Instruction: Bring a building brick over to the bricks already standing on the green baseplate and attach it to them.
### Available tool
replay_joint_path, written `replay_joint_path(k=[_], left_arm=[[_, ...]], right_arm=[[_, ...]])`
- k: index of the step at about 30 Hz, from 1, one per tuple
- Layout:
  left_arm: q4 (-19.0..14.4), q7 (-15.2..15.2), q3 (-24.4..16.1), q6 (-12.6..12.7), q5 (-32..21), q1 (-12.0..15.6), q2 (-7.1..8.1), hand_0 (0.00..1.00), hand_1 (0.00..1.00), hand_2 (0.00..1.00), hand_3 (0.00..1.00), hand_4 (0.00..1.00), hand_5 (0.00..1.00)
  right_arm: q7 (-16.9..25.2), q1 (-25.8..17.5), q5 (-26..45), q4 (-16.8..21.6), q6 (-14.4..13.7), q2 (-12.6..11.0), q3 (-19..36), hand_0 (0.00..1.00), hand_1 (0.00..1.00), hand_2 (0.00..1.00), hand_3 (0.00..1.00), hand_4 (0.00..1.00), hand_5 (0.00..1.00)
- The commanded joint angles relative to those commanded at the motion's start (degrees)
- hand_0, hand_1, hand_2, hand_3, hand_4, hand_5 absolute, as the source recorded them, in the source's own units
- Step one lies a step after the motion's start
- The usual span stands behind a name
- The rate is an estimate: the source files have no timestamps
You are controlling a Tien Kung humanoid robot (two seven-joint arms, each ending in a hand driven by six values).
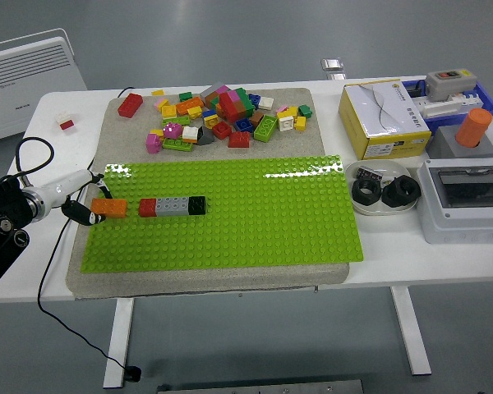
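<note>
- We see the orange brick (pixel 109 208) at the left edge of the green baseplate (pixel 255 222), pinched in the fingers of the left hand (pixel 84 205), which reaches in from the left.
- Just right of it, apart by a small gap, stands the row (pixel 172 206) on the baseplate: red, grey and black bricks joined end to end.
- The baseplate lies on a grey mat (pixel 214 283); behind it on the mat is a loose pile of bricks (pixel 222 115) in many colours, with a red brick (pixel 131 104) apart at its left.
- Containers, right of the mat: a white dish (pixel 384 204) holds two black rings (pixel 384 190); a yellow-and-white box (pixel 384 117) is closed; a blue bin (pixel 464 100) holds a grey device, contents otherwise unclear; a grey enclosure (pixel 464 201) has a clear lid.
- An orange cylinder (pixel 474 127) stands on a grey block (pixel 462 146).
- We note a small red-and-white brick (pixel 66 122) alone at far left on the table (pixel 444 258).
</note>
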Motion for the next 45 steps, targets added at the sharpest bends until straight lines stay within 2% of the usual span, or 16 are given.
replay_joint_path(k=[4,5,22,23,34,35,45], left_arm=[[0.1,-0.05,-0.06,0.22,0.05,-0.01,0.03,0.998,0.998,0.988,0.455,0.807,0.002],[0.12,-0.06,-0.08,0.25,0.06,-0.02,0.04,0.998,0.998,0.986,0.458,0.837,0.002],[0.79,-0.89,0.03,1.4,-0.44,-0.15,-0.29,0.998,0.998,0.984,0.458,0.843,0.002],[0.86,-0.94,0.05,1.52,-0.45,-0.16,-0.33,0.998,0.998,0.983,0.47,0.802,0.002],[1.29,-1.24,0.28,2.1,-0.4,-0.2,-0.63,0.998,0.998,0.981,0.479,0.771,0.002],[1.32,-1.25,0.29,2.14,-0.38,-0.2,-0.66,0.998,0.998,0.978,0.491,0.736,0.002],[1.28,-1.29,0.36,2.05,-0.25,-0.32,-0.58,0.998,0.998,0.977,0.495,0.731,0.002]], right_arm=[[-0.02,0.01,0.0,0.02,0.01,-0.02,0.0,0.653,0.559,0.669,0.711,0.738,0.998],[-0.02,0.0,0.0,0.02,0.01,-0.02,0.0,0.653,0.558,0.669,0.712,0.738,0.998],[-0.12,0.02,0.0,0.04,0.0,-0.06,0.0,0.653,0.559,0.669,0.711,0.737,0.998],[-0.13,0.02,0.0,0.04,0.0,-0.06,0.0,0.653,0.558,0.669,0.71,0.737,0.998],[-0.18,0.0,0.0,0.01,0.02,-0.07,0.0,0.653,0.557,0.669,0.711,0.736,0.998],[-0.18,0.0,0.0,0.01,0.02,-0.07,0.0,0.653,0.557,0.669,0.711,0.736,0.998],[-0.19,0.04,0.0,-0.03,-0.02,-0.11,0.0,0.653,0.558,0.669,0.71,0.736,0.998]])
